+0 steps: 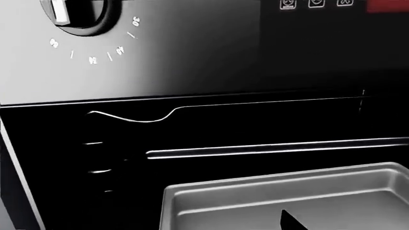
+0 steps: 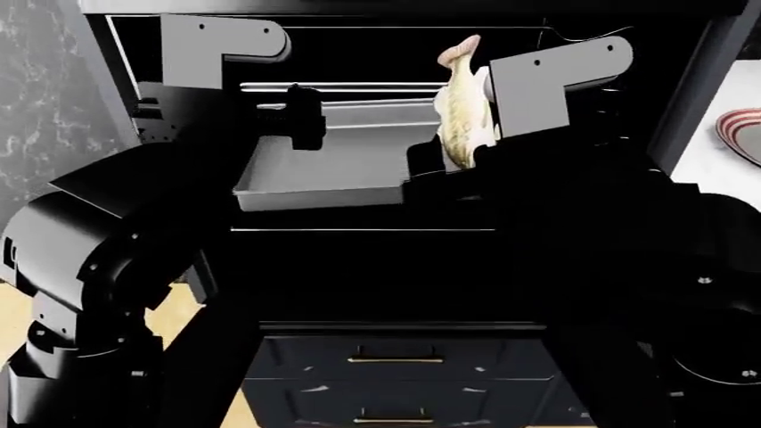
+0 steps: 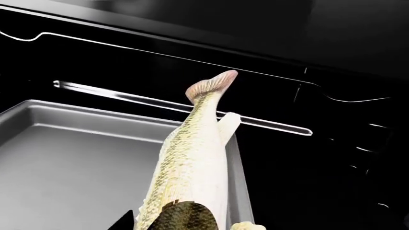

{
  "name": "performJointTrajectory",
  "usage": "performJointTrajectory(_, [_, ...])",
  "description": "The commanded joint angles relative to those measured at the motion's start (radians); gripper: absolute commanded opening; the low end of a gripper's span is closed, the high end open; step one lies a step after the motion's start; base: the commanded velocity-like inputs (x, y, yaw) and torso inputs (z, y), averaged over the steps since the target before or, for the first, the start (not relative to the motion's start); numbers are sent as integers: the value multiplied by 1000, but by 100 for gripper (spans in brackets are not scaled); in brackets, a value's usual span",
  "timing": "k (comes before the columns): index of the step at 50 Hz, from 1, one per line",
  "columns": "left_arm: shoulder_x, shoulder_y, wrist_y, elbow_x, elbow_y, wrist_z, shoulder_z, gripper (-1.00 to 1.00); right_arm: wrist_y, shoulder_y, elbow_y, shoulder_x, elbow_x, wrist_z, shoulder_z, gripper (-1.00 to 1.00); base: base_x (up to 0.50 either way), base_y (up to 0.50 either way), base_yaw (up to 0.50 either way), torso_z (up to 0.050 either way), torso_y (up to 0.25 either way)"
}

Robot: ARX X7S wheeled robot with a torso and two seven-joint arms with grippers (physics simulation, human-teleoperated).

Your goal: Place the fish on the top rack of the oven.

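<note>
The fish (image 2: pixel 462 111) hangs nearly upright, pinkish tail up, in front of the open oven (image 2: pixel 356 53). My right gripper (image 2: pixel 446 165) is shut on its lower body. In the right wrist view the fish (image 3: pixel 191 158) rises over the right edge of a grey tray (image 3: pixel 70 158), its tail crossing the bright bar of the top rack (image 3: pixel 128 94). That top rack (image 2: pixel 327 87) lies behind and above the tray (image 2: pixel 327 160). My left gripper (image 2: pixel 298 116) hovers over the tray's far left part. Only one dark fingertip (image 1: pixel 290 221) shows above the tray (image 1: pixel 268 196).
The oven's control panel with a knob (image 1: pixel 76 14) sits above the cavity. Wire side guides (image 1: pixel 128 116) line the cavity wall. A red-striped plate (image 2: pixel 743 134) lies on the counter at the right. Dark drawers with brass handles (image 2: pixel 393 360) are below the oven.
</note>
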Motion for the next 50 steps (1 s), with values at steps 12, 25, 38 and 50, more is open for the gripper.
performJointTrajectory(12, [-4,12,12,-9,-4,-5,4,100,-17,-4,-4,5,-45,-20,2,-100,328,1,0,0,2])
performJointTrajectory(25, [-8,11,13,-17,-2,-10,3,100,-36,-6,-13,8,-67,-43,-13,-100,101,0,0,0,2])
performJointTrajectory(38, [-16,8,-9,-40,26,-17,-9,100,-34,68,140,-30,-133,-132,-80,-100,0,0,0,0,2])
performJointTrajectory(50, [-20,12,4,-40,16,-14,-1,100,-103,93,292,-64,-229,-252,-141,-100,0,0,0,0,1])
